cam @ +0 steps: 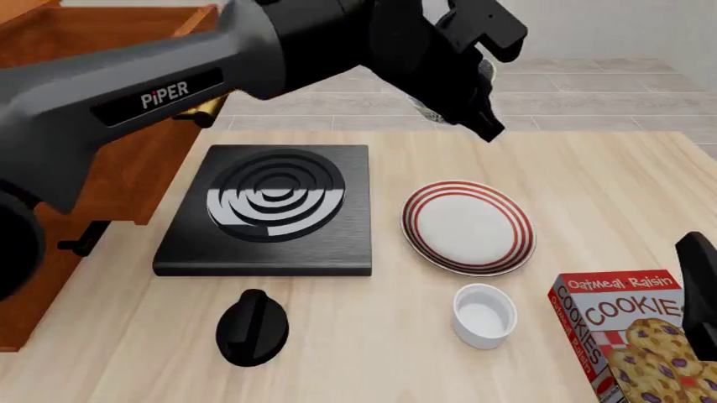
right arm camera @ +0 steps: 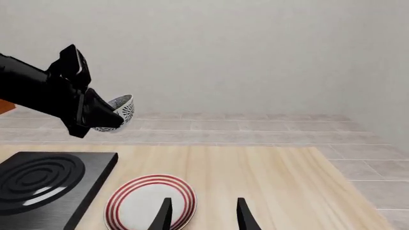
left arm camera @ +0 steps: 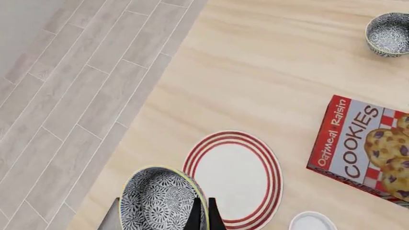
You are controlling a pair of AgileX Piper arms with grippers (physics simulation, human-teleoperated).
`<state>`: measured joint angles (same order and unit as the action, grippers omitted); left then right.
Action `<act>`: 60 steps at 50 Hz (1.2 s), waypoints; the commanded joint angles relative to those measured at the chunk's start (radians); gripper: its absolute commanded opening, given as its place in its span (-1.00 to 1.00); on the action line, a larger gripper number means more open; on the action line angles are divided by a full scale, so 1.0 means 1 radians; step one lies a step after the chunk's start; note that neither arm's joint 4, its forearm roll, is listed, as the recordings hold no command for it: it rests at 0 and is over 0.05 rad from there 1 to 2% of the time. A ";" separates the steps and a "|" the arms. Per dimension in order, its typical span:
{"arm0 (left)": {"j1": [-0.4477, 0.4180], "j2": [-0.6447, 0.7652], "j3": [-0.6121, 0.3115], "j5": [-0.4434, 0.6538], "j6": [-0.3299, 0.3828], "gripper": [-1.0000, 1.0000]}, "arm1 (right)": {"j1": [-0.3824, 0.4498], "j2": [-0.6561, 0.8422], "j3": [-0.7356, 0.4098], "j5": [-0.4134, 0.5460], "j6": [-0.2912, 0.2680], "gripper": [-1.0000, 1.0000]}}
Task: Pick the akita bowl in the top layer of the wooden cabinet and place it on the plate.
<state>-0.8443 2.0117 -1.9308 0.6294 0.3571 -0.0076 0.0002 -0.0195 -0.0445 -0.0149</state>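
Observation:
My left gripper (left arm camera: 204, 213) is shut on the rim of the akita bowl (left arm camera: 160, 201), a small black-and-white patterned bowl. It holds the bowl (right arm camera: 120, 111) in the air, tilted, well above the table. The plate (cam: 468, 227), white with red rings, lies on the table below the left gripper (cam: 482, 113) and a little nearer to me. The wooden cabinet (cam: 107, 180) stands at the left, with its top layer (cam: 112, 38) pulled out. My right gripper (right arm camera: 203, 218) hovers open and empty near the cookie box.
A black stove (cam: 269, 210) with a loose knob (cam: 252, 326) lies left of the plate. A white cup (cam: 484, 315) and a cookie box (cam: 633, 336) sit in front of it. A second patterned bowl (left arm camera: 388, 33) rests further out on the table.

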 commanded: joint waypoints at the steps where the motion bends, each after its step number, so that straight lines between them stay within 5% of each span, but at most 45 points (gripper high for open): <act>1: -0.016 0.040 -0.017 -0.014 -0.005 -1.00 | -0.001 0.000 0.001 0.000 0.000 1.00; 19: -0.028 0.123 -0.067 -0.006 -0.028 -1.00 | -0.002 0.000 0.001 0.003 0.007 1.00; 60: -0.042 0.201 0.005 -0.057 -0.025 -1.00 | -0.008 0.000 0.002 0.006 0.020 1.00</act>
<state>-0.8804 2.1999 -1.9253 0.5819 0.3337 -0.0145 0.0002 -0.0168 -0.0395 0.0029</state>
